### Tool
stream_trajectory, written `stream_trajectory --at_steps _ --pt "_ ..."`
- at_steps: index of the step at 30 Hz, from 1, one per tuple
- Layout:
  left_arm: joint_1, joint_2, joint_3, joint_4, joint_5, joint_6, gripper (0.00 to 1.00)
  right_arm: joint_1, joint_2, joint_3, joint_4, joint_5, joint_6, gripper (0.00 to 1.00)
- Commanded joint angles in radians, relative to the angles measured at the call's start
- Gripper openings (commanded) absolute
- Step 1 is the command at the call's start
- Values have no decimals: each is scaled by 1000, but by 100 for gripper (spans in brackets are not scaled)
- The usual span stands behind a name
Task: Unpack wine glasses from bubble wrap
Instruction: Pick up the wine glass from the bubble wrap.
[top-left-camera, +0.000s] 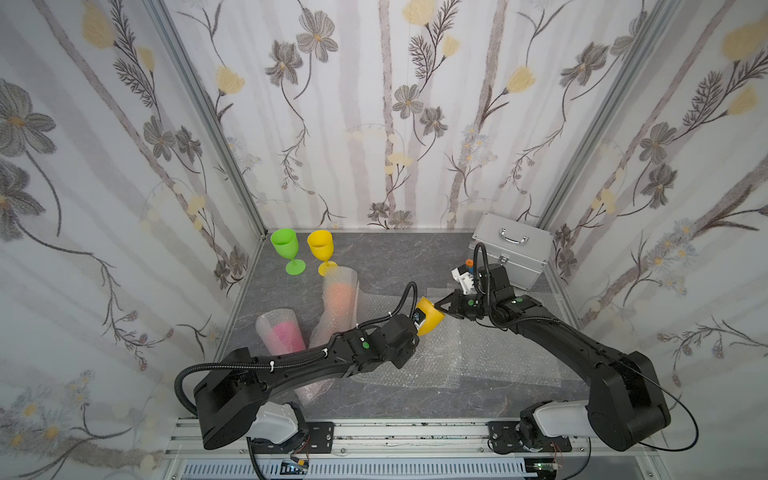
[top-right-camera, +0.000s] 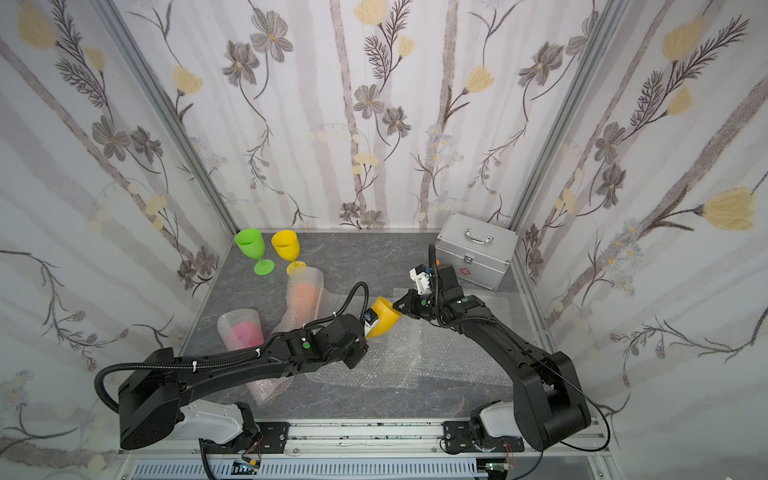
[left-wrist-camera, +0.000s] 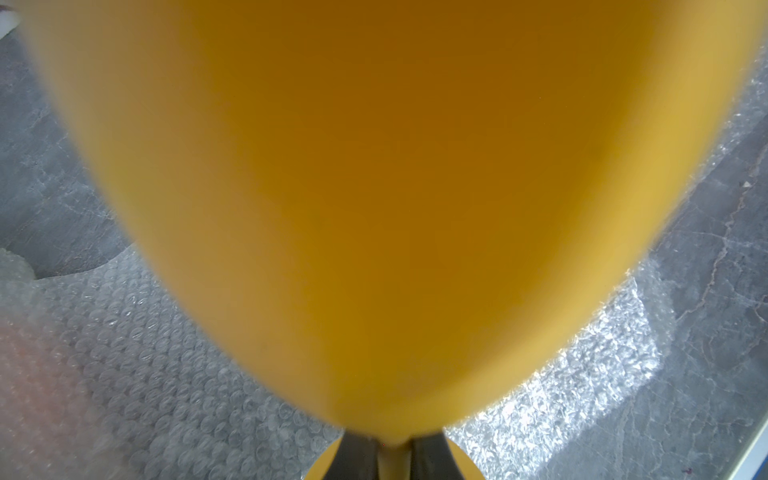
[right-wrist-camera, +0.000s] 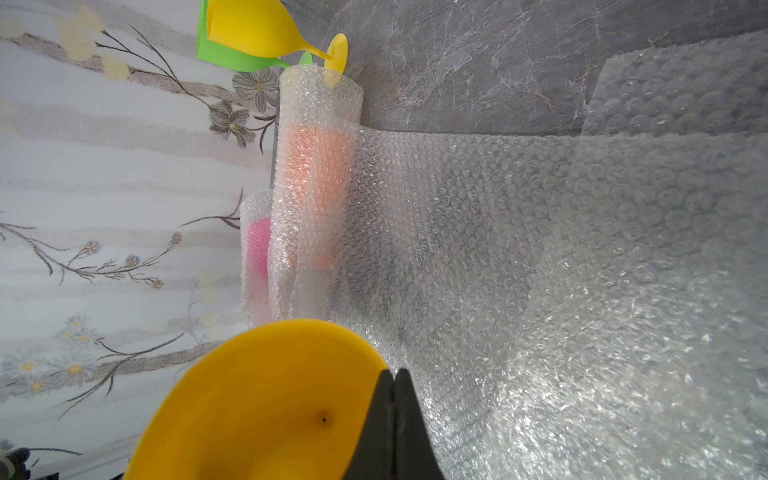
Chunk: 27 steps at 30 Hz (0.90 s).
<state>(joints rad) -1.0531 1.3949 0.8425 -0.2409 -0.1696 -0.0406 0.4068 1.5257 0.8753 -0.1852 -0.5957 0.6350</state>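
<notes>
In both top views an amber-yellow wine glass (top-left-camera: 430, 318) (top-right-camera: 384, 320) hangs tilted over the table's middle. My left gripper (left-wrist-camera: 394, 453) is shut on its stem, and the bowl (left-wrist-camera: 395, 187) fills the left wrist view. My right gripper (top-left-camera: 439, 307) (right-wrist-camera: 394, 374) is shut on the bowl's rim (right-wrist-camera: 266, 399), with one finger inside and one outside. A green wine glass (top-left-camera: 286, 245) and a yellow one (top-left-camera: 321, 246) stand upright at the back left. An orange glass lies in a bubble wrap tube (top-left-camera: 340, 297), a pink one in another tube (top-left-camera: 280, 332).
Flat bubble wrap sheets (top-left-camera: 478, 353) cover the table under and right of the held glass. A silver metal case (top-left-camera: 513, 249) stands at the back right corner, with a small orange-capped bottle (top-left-camera: 469, 263) in front of it. Walls close in on three sides.
</notes>
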Motion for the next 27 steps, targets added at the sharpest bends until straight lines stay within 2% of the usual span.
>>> stream_trajectory --at_steps 1,2,4,5,8,13,19,24,27 --pt "-1 10 13 43 -15 10 18 -3 -5 2 21 42 2 2" --pt "1 11 13 42 -18 6 21 -5 -7 2 22 50 2 2" --pt "5 7 14 43 -22 -16 44 -15 -19 7 17 74 2 1" --pt "9 -1 11 50 -18 -25 50 -22 -26 10 14 85 -1 1" --pt "41 -30 1 67 20 -77 62 -46 -44 37 -27 142 -22 1" --pt "130 -72 -26 83 73 -184 69 -54 -34 120 -97 300 -77 1" --pt "234 -82 -42 63 147 -299 68 -54 10 240 -95 511 -112 1" --pt "287 -94 -66 40 188 -364 66 -49 64 341 -41 640 -150 2" --pt "320 -103 -74 11 208 -394 65 -40 158 426 -47 716 -190 2"
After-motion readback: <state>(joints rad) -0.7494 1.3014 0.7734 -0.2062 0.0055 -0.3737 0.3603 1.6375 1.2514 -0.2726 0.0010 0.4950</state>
